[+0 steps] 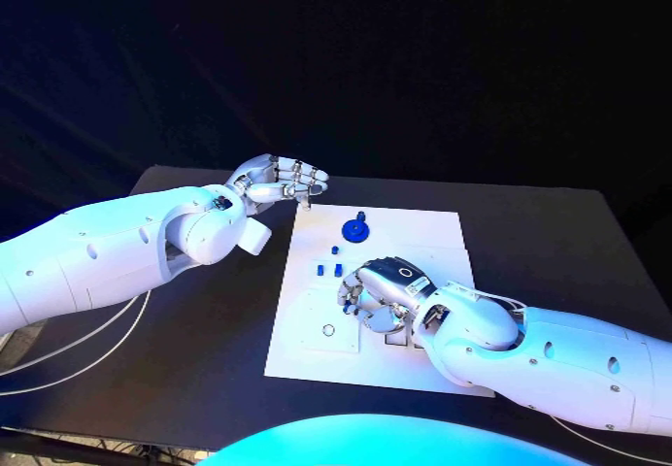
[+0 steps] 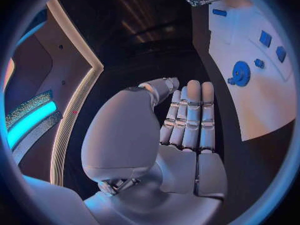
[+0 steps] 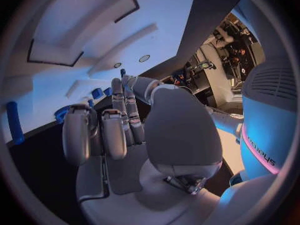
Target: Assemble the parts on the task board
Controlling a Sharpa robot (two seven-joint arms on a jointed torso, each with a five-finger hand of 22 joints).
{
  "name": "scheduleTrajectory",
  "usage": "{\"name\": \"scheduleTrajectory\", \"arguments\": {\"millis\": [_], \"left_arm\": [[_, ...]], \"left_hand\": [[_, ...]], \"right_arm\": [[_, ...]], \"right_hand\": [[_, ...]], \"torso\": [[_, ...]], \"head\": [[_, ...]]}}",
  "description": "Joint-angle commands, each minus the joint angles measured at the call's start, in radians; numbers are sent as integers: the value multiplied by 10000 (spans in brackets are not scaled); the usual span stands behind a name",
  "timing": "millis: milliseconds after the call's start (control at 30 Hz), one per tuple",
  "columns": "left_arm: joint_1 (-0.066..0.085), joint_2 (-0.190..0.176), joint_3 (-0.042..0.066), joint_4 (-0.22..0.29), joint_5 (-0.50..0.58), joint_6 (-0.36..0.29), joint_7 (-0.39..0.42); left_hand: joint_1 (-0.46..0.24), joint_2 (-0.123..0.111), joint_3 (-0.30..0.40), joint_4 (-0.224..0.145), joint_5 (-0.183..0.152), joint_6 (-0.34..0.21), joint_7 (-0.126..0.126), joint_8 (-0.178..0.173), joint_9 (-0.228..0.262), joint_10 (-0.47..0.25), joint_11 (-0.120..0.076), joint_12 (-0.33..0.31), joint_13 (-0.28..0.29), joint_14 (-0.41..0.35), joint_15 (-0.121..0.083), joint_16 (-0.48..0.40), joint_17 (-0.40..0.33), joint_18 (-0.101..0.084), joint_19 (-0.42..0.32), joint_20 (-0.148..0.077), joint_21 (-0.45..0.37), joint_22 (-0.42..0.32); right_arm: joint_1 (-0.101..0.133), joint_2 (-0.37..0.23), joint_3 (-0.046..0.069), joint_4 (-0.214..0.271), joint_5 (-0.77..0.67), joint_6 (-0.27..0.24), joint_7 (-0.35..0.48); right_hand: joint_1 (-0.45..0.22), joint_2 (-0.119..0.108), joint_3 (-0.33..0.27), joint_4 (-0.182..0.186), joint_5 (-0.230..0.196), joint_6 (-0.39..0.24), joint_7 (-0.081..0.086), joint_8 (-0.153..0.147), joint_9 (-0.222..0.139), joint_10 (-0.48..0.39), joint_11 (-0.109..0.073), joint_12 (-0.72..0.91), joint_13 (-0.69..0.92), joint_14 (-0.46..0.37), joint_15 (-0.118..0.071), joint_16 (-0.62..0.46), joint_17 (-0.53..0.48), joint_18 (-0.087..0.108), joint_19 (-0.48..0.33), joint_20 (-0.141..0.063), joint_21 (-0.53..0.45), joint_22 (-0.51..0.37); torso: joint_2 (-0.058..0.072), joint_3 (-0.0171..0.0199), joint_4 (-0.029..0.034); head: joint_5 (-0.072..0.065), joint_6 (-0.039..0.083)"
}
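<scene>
The white task board (image 1: 420, 233) lies in the middle of the black table. A blue gear (image 1: 355, 230) (image 2: 240, 73) stands near its far edge, and several small blue parts (image 1: 333, 262) (image 2: 265, 37) lie just nearer. My right hand (image 1: 376, 291) (image 3: 125, 120) hangs over the board's middle with its fingers curled down. Its thumb and a finger pinch a small blue part (image 3: 123, 73). My left hand (image 1: 281, 182) (image 2: 184, 120) hovers off the board's far left corner, fingers nearly straight together and apart from the thumb, with nothing seen in them.
A round hole (image 1: 329, 330) and other recesses mark the board's near part. A long blue peg (image 3: 14, 121) lies at the board's edge in the right wrist view. Cables (image 1: 56, 359) hang at the table's left side. Bare black table (image 1: 546, 243) surrounds the board.
</scene>
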Motion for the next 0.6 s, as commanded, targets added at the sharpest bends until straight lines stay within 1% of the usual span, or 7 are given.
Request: {"name": "scheduleTrajectory", "arguments": {"millis": [33, 233, 600], "left_arm": [[13, 24, 8, 27, 112, -36, 129], [13, 22, 8, 23, 113, -10, 104], [13, 16, 7, -2, 114, 41, 46]], "left_hand": [[-2, 70, -10, -42, 50, -28, 123, -17, 5, -63, -8, 51, -6, -12, 29, -56, -9, 148, -57, -19, -49, -15], [-11, 68, -15, -43, 51, -32, 124, -18, 5, -71, -6, 55, -8, -11, 31, -63, -16, 147, -60, -17, -51, -16], [-11, 68, -15, -43, 51, -32, 124, -18, 5, -71, -6, 55, -8, -11, 31, -63, -16, 147, -60, -17, -51, -16]], "right_arm": [[-30, 31, -8, -41, -246, 168, 84], [-48, 40, -17, -87, -326, 216, 24], [-53, 30, -20, -106, -455, 308, -76]], "right_hand": [[-32, 48, 1, -52, 14, 44, 29, 31, 11, 425, -331, -10, 6, 528, -72, -57, -12, -176, 278, -62, -62, 1931], [-32, 48, 1, -52, 14, 44, 29, 31, 11, 425, -331, -10, 6, 528, -72, -57, -12, -176, 278, -62, -62, 1931], [-32, 48, 1, -52, 14, 44, 29, 31, 11, 425, -331, -10, 6, 528, -72, -57, -12, -176, 278, -62, -62, 1931]], "torso": [[1, 4, -7], [0, 9, -8], [3, 13, -7]], "head": [[37, -33], [52, -57], [29, -64]]}}
